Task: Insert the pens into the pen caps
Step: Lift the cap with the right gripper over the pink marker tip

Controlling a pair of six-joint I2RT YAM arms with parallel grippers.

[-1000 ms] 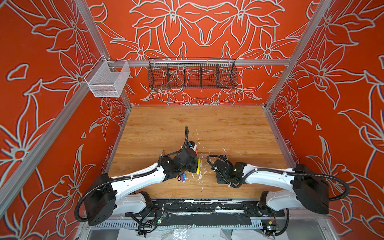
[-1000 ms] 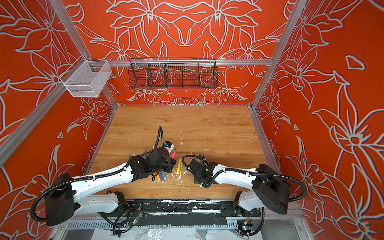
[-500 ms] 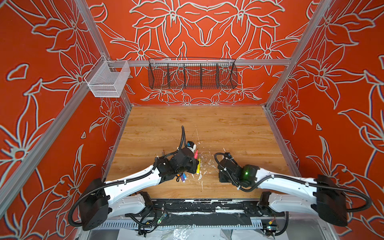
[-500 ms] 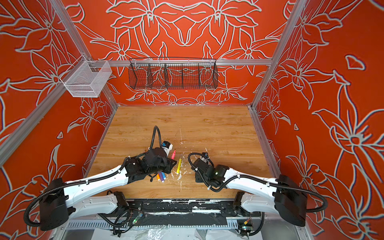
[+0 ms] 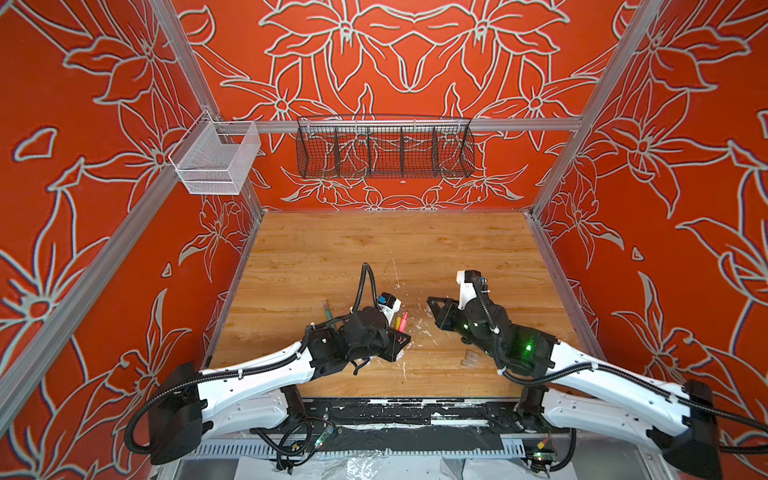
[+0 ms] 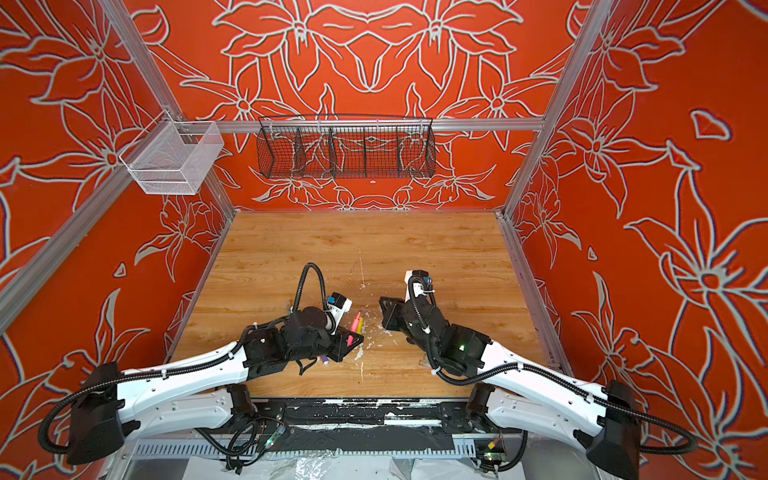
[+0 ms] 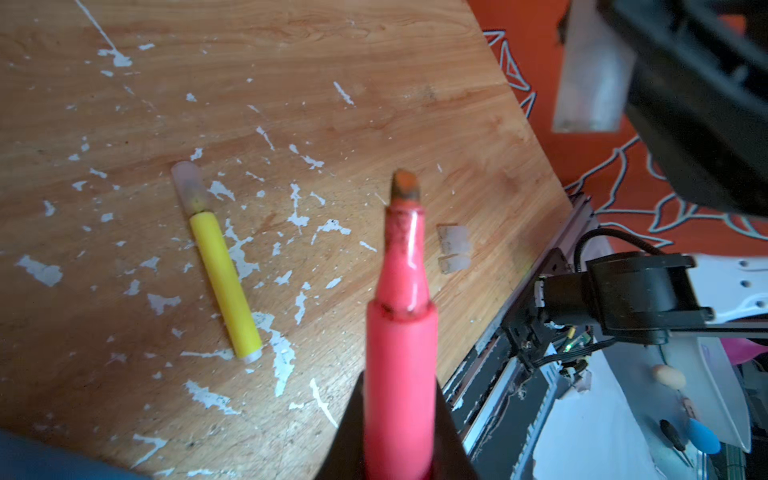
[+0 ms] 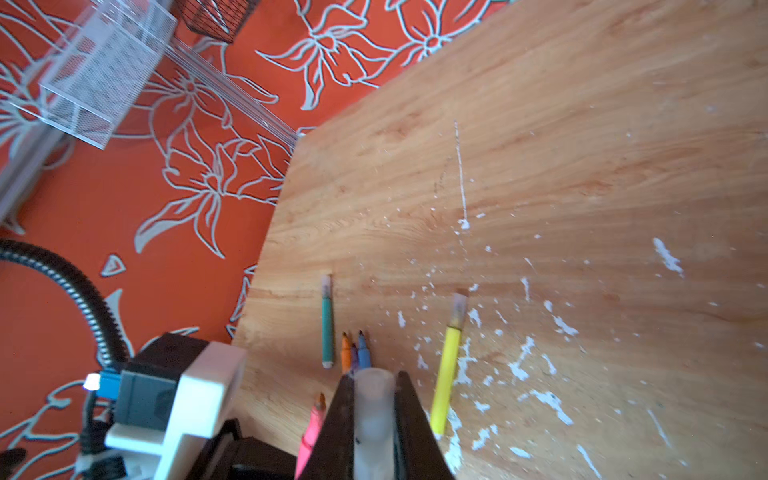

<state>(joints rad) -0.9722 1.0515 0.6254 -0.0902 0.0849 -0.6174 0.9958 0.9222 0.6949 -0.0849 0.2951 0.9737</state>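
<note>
The left gripper (image 7: 400,390) is closed on the barrel of a slim pink-red marker pen (image 7: 401,332). The pen projects forward from the jaws, raised above the wooden table (image 7: 374,62), and its dark-stained nib is bare. In a top view the left gripper (image 5: 400,338) sits over the near middle of the table.

The right gripper (image 8: 373,384) is closed on a short clear plastic tube cap (image 8: 373,415). The cap sits between the two fingers and reaches about as far as the fingertips. In the left wrist view the same cap (image 7: 590,75) is apart from the nib of the pink-red marker pen, so the two are not joined. In a top view the right gripper (image 5: 434,305) faces the left gripper across a gap.

Items lying on the table:
- A yellow marker pen (image 7: 222,282), fitted with a clear cap, lies just beside the left gripper.
- A green marker pen (image 8: 327,328), also fitted with a clear cap, lies further toward the left arm's side.
- An orange marker pen (image 8: 345,353), a purple marker pen (image 8: 354,356) and a blue marker pen (image 8: 364,353) lie side by side with bare pointed tips. Their other ends are hidden behind the right gripper's fingers.
- Two loose clear caps (image 7: 454,249) lie touching each other, near the front edge on the right arm's side.

White flecks (image 7: 282,361) mark the table surface around the yellow marker pen.
</note>
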